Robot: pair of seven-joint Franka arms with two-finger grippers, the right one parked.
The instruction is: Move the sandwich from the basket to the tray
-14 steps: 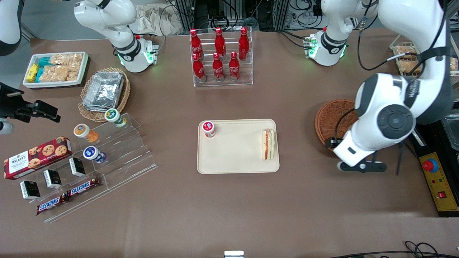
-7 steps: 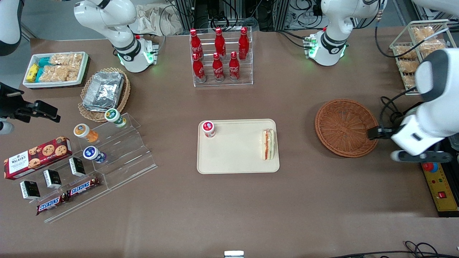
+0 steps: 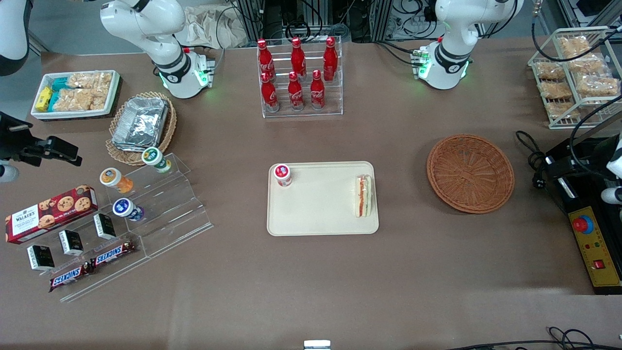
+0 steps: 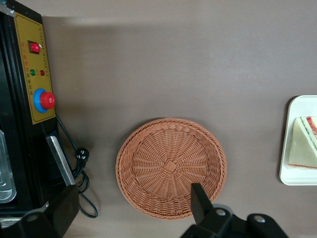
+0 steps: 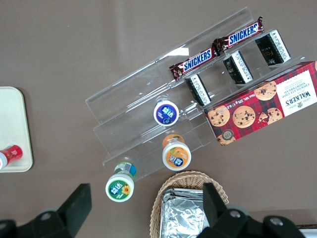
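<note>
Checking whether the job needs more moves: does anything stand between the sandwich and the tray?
Nothing does: the sandwich already lies on the tray. The basket holds nothing. The gripper hangs open high up beside the basket.

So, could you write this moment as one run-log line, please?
pincer: open, above table beside round reddish-brown wicker basket | basket: empty | clear-wrapped triangular sandwich: on cream rectangular plastic tray
</note>
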